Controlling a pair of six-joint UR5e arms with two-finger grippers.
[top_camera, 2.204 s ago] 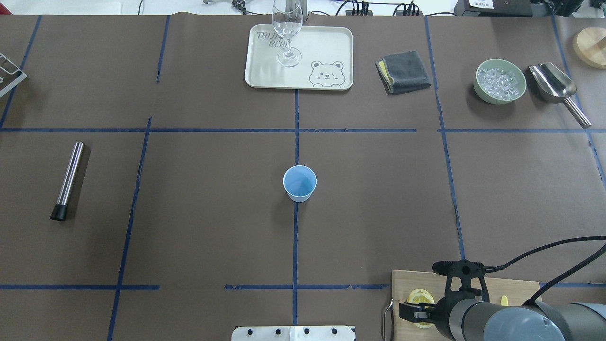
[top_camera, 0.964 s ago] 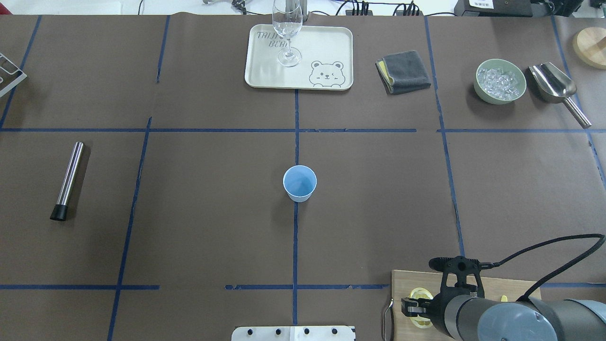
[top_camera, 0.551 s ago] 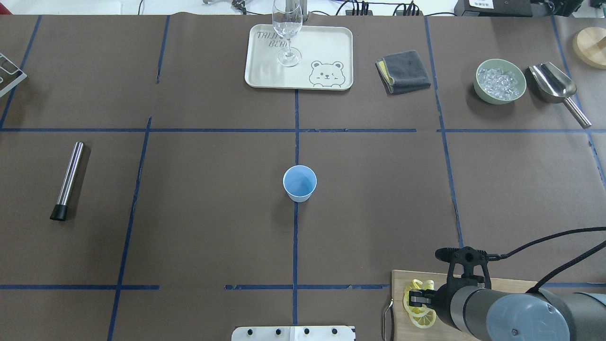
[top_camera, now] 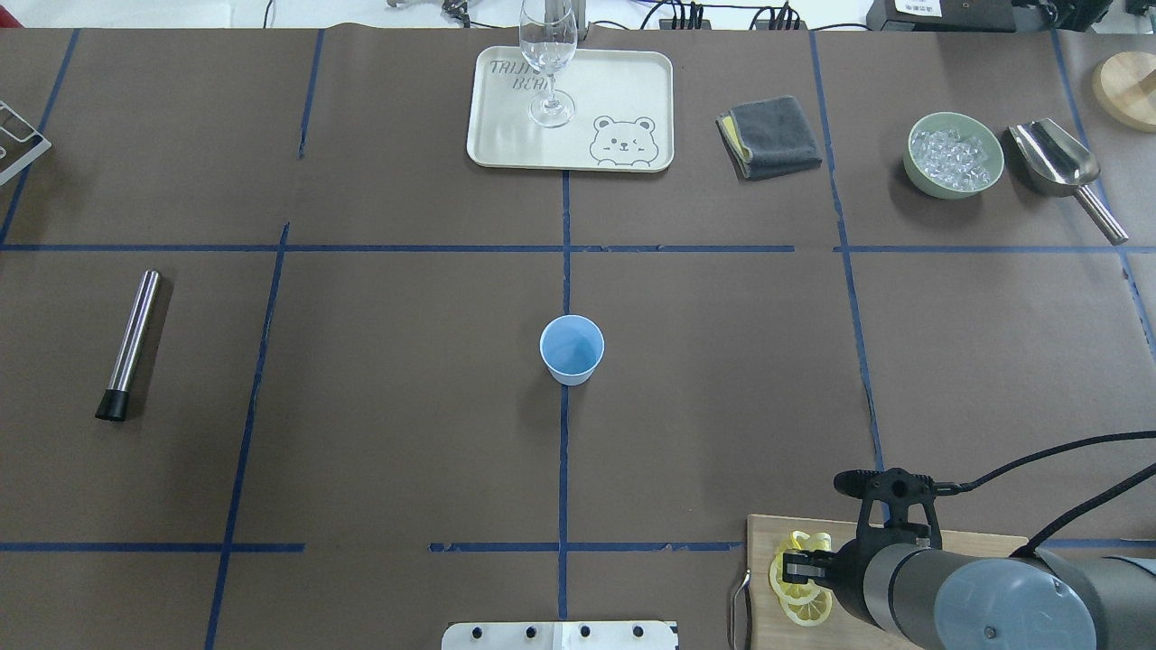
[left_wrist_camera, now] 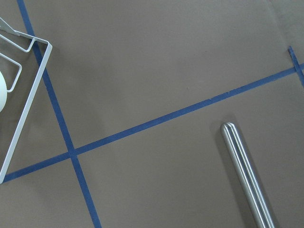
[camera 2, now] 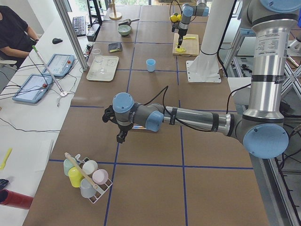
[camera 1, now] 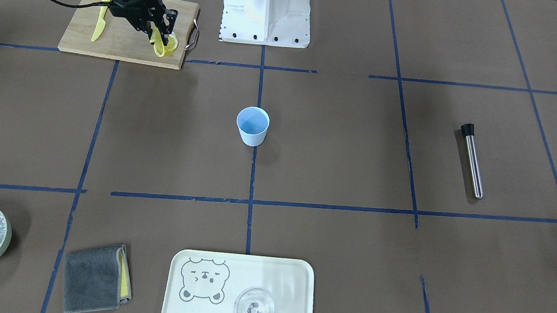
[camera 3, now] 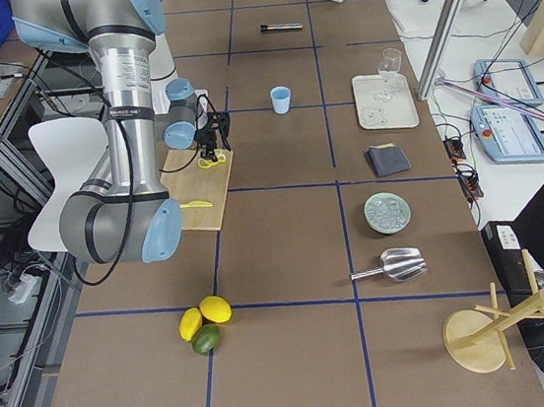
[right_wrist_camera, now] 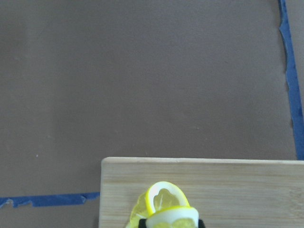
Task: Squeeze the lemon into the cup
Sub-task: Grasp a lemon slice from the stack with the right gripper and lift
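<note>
My right gripper (top_camera: 795, 571) hangs over the far left corner of the wooden cutting board (top_camera: 763, 533) and is shut on a thin yellow lemon slice (top_camera: 779, 580). The slice shows folded between the fingertips in the right wrist view (right_wrist_camera: 164, 198), just above the board, and also in the front view (camera 1: 161, 45). Other slices (top_camera: 808, 611) lie under it. The light-blue cup (top_camera: 571, 348) stands upright at the table's centre, well away from the gripper. My left gripper (camera 2: 121, 136) hovers over the far left of the table; I cannot tell whether it is open.
A yellow plastic knife (camera 1: 99, 24) lies on the board. At the back are a tray (top_camera: 632, 81) with a clear glass (top_camera: 547, 63), a grey cloth (top_camera: 769, 135), a bowl of ice (top_camera: 955, 153) and a scoop (top_camera: 1057, 158). A metal muddler (top_camera: 131, 343) lies left.
My right gripper closed on a lemon slice on the board after shifting a little. The slices shifted and now show spread beside the fingers. The cup has not moved.
</note>
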